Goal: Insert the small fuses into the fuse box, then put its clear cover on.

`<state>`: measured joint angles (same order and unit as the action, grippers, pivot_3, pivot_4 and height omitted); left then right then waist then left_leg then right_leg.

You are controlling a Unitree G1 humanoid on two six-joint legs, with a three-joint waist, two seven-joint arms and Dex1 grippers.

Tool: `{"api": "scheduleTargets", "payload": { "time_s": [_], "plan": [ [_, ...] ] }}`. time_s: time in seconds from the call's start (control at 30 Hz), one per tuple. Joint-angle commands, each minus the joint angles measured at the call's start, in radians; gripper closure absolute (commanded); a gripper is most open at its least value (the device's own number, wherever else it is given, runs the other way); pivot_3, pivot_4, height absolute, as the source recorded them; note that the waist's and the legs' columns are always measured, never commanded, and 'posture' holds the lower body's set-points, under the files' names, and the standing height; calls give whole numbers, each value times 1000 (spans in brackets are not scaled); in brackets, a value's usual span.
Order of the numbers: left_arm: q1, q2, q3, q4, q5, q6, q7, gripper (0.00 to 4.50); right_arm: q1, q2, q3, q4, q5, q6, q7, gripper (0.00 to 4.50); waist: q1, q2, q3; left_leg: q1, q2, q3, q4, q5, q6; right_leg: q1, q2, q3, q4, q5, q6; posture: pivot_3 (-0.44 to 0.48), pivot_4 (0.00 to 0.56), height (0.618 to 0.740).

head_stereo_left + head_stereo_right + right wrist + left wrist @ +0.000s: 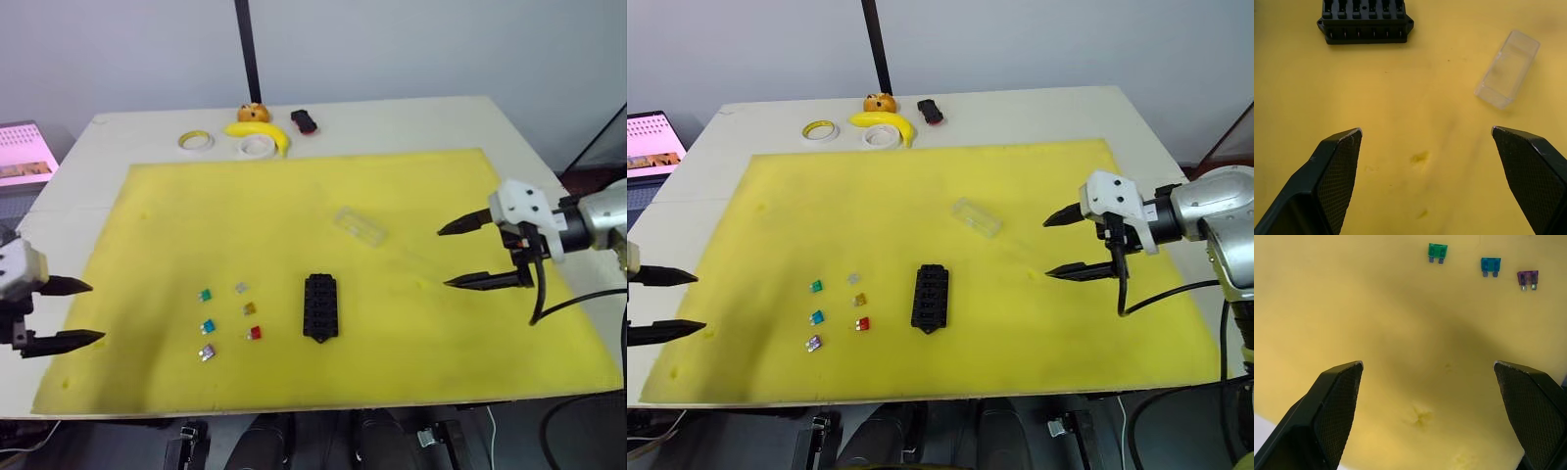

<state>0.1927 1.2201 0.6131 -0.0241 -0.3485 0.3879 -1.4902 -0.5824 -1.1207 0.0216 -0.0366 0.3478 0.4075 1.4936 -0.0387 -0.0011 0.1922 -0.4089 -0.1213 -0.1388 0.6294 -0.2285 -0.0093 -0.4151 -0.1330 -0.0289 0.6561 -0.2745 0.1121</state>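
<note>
Nothing is done yet. My left gripper (76, 311) and right gripper (460, 255) hang spread and empty. Six fuses (229, 313) lie loose beside the empty fuse box (320, 306); the clear cover (360, 226) lies apart, behind it.

Lab test bench: yellow foam mat (294, 196) on table (411, 122), laptop (654, 142) beside.

You have a pale wooden table (549, 147) covered by a large yellow foam mat (294, 206). Along its far edge sit two tape rolls (196, 141), a yellow banana (263, 133), a small orange round object (254, 113) and a black-and-red object (305, 121). A black pole (246, 49) rises behind them.
</note>
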Motion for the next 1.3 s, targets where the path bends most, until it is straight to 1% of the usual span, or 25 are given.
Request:
{"api": "scheduleTargets", "payload": {
  "time_s": [0.03, 0.23, 0.5, 0.77, 1.0, 1.13, 1.3],
  "plan": [
    [-11, 18, 5, -19, -6, 9, 8, 21, 4, -20, -44, -35, 15, 1, -11, 0, 0, 0, 0, 0, 0, 0, 0, 0, 0, 0, 0, 0, 0, 0, 0, 0, 150, 740],
    [-18, 13, 8, -45, -27, 56, 21, 21, -2, -11, -31, -50, 20, 19, -24, 0, 0, 0, 0, 0, 0, 0, 0, 0, 0, 0, 0, 0, 0, 0, 0, 0, 150, 740],
    [12, -4, 26, -32, -20, 38, 14, 21, -8, -5, -24, -54, 24, 26, -27, 0, 0, 0, 0, 0, 0, 0, 0, 0, 0, 0, 0, 0, 0, 0, 0, 0, 150, 740],
    [9, -3, 15, -2, -24, 16, 7, 21, -9, 0, -27, -56, 30, 27, -33, 0, 1, 0, 0, 0, 0, 0, 0, 0, 0, 0, 0, 0, 0, 0, 0, 0, 150, 740],
    [-1, -15, -5, -3, -59, 52, 13, 21, -17, 8, -29, -64, 50, 47, -44, 0, 0, 0, 0, 0, 0, 0, 0, 0, 0, 0, 0, 0, 0, 0, 0, 0, 150, 740],
    [9, -58, -24, -54, -121, 142, 26, 21, -70, 51, -14, -80, 84, 104, -65, 0, -5, 0, 0, 0, 0, 0, 0, 0, 0, 0, 0, 1, 0, 0, 0, 0, 150, 740],
    [42, -127, -19, -139, -243, 336, 71, 21, -135, 133, 31, -164, 106, 157, -102, 0, -3, 0, 0, 0, 1, 0, 0, 0, 0, 0, 0, 1, 0, 0, 0, 0, 150, 740]
  ]
}}
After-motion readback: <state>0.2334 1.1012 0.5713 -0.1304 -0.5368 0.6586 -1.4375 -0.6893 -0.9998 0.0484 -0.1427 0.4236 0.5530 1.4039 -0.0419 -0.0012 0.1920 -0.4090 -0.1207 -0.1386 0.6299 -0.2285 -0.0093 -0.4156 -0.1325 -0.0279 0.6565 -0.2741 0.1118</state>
